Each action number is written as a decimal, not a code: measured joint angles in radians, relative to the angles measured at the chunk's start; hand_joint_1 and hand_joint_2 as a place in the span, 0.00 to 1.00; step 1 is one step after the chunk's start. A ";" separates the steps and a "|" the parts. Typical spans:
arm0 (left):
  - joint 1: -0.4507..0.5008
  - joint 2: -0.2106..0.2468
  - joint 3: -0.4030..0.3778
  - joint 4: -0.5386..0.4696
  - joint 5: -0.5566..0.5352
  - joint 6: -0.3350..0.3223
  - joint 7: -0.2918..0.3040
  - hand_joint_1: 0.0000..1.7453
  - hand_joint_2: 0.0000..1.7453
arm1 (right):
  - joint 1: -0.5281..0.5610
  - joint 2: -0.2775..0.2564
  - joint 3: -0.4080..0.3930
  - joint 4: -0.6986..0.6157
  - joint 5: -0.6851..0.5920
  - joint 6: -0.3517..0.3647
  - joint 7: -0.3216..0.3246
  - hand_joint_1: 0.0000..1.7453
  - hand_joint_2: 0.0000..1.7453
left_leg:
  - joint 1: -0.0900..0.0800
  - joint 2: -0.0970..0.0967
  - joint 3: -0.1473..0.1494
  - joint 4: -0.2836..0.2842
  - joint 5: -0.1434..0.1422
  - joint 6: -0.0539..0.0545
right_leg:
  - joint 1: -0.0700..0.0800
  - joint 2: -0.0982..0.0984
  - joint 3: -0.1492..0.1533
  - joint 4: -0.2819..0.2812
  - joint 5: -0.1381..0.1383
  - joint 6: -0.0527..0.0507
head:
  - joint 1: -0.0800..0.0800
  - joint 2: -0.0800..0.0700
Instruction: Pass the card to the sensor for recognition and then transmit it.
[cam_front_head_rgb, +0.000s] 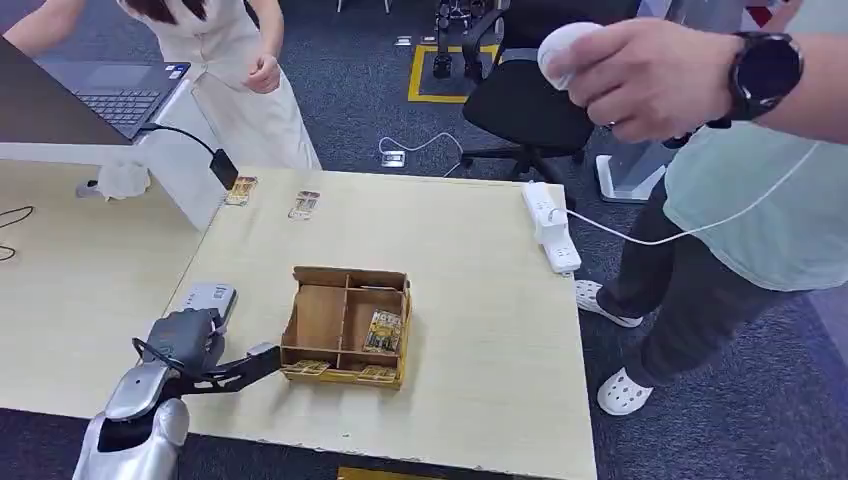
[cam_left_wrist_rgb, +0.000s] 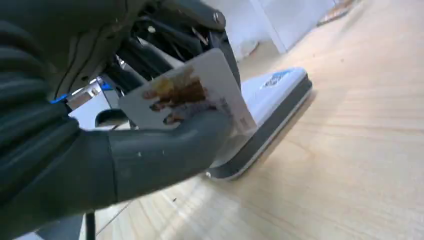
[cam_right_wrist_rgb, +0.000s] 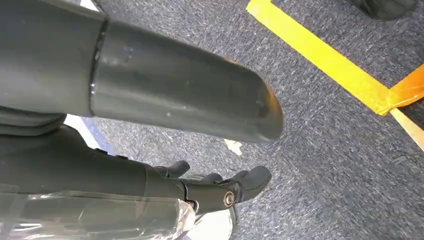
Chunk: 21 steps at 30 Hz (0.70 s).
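the left hand (cam_left_wrist_rgb: 150, 145) grips a glossy printed card (cam_left_wrist_rgb: 192, 95) just over the flat white sensor (cam_left_wrist_rgb: 272, 102). beside it, a partitioned cardboard box (cam_front_head_rgb: 345, 325) contains cards. the right hand (cam_right_wrist_rgb: 210, 145) hangs, holding nothing.

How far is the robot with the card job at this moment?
Done: the left hand already holds a card. In hand: the card is just above the white sensor on the table. Left: recognition cannot be confirmed, and the handover remains. The right hand hangs idle.
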<state>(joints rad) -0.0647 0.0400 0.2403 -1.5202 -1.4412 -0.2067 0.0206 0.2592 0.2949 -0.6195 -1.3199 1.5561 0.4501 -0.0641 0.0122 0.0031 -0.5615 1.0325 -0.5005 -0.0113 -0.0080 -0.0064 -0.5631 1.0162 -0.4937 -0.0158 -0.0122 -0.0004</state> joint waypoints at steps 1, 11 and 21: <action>-0.007 -0.001 0.000 0.000 0.009 0.003 -0.002 1.00 1.00 | 0.000 0.000 0.000 -0.002 -0.002 0.000 0.002 0.00 0.00 | 0.000 0.000 0.000 0.000 0.000 0.000 | 0.000 0.000 0.000 0.000 0.000 0.000 | 0.000 0.000; -0.143 -0.006 0.005 -0.004 0.100 0.009 -0.019 1.00 1.00 | -0.002 0.000 0.013 -0.004 0.010 0.000 -0.002 0.00 0.00 | 0.000 -0.002 -0.001 0.001 0.001 0.001 | 0.000 -0.001 -0.001 0.000 0.001 0.001 | 0.000 0.000; -0.366 -0.006 -0.069 -0.007 0.194 -0.013 -0.011 1.00 1.00 | -0.010 -0.002 0.041 0.013 0.014 -0.011 -0.002 0.00 0.00 | 0.000 -0.002 -0.003 0.003 0.002 0.002 | 0.000 -0.001 -0.001 0.000 0.002 0.003 | 0.000 0.000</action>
<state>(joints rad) -0.4311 0.0340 0.1712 -1.5270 -1.2470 -0.2201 0.0099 0.2495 0.2930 -0.5783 -1.3073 1.5702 0.4395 -0.0664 0.0122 0.0014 -0.5642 1.0350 -0.4986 -0.0094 -0.0078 -0.0071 -0.5640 1.0161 -0.4913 -0.0126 -0.0122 -0.0004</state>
